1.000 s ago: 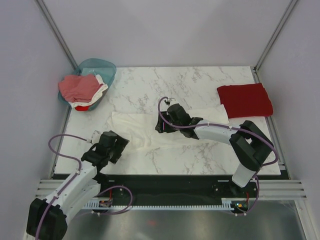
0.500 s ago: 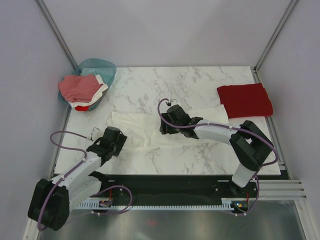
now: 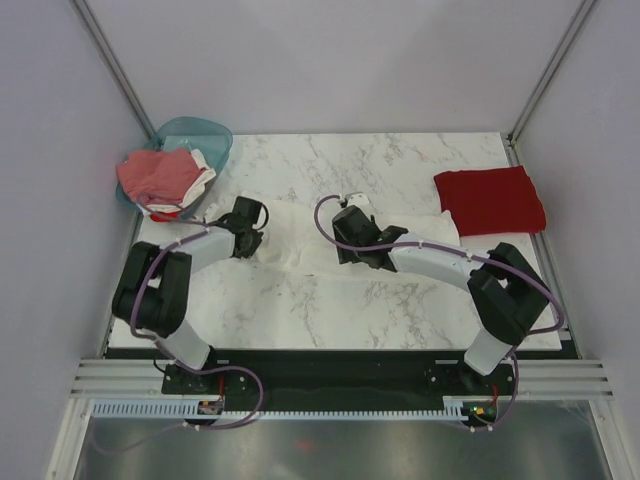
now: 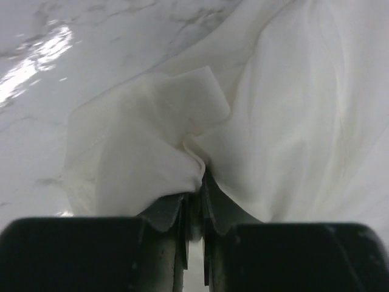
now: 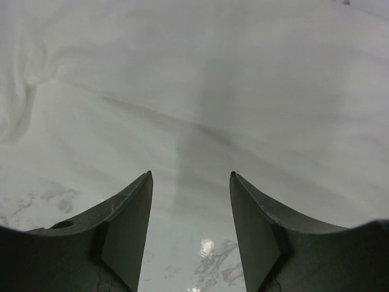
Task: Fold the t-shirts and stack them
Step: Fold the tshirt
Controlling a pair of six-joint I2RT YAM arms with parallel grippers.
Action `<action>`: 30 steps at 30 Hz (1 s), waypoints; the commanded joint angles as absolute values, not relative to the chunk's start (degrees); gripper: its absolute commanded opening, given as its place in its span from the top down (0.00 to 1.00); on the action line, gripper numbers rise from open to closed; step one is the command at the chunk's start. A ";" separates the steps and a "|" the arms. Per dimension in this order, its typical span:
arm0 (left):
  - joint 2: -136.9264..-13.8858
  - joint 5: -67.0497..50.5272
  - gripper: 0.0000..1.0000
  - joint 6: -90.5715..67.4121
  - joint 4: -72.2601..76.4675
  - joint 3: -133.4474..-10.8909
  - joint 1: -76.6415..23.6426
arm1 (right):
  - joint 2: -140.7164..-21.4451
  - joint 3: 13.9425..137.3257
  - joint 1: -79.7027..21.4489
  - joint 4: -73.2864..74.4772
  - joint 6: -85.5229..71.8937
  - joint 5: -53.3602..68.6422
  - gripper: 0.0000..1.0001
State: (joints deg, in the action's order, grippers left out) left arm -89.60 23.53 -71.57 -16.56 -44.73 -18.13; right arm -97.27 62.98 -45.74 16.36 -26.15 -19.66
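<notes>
Left tool [image 4: 193, 194] pinches white t-shirt [image 4: 292, 121] fold, clear only from wrist.

The white t-shirt [image 4: 292, 121] at the black left gripper [image 4: 193, 201] is plain cream, on a white table [image 3: 400, 160] veined grey. Right of the right gripper [image 5: 190, 176] is a solid dark red t-shirt [image 3: 490, 200]. Left of the left gripper, a teal basket [image 3: 205, 128] shows pinkish-red tees [image 3: 158, 172].

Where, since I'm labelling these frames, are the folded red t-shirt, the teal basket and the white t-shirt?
folded red t-shirt [image 3: 490, 200]: top view, its middle.
teal basket [image 3: 210, 135]: top view, far wall.
white t-shirt [image 4: 292, 115]: left wrist view, smooth fabric.
</notes>
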 commanded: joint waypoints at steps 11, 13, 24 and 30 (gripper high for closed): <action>-121.19 16.70 0.98 -60.21 -14.23 -82.87 -12.31 | -86.84 52.38 -42.55 23.82 -30.32 -38.23 0.35; -123.31 15.04 0.98 -60.73 -15.38 -85.69 -10.37 | -86.57 51.94 -40.70 23.82 -30.76 -38.58 0.35; -124.54 12.47 0.98 -60.21 -15.91 -90.26 -5.54 | -88.85 52.29 -39.20 26.89 -32.70 -43.16 0.36; -125.77 13.80 0.98 -58.89 -16.17 -92.63 -5.71 | -93.86 52.91 -36.92 26.45 -32.87 -41.92 0.37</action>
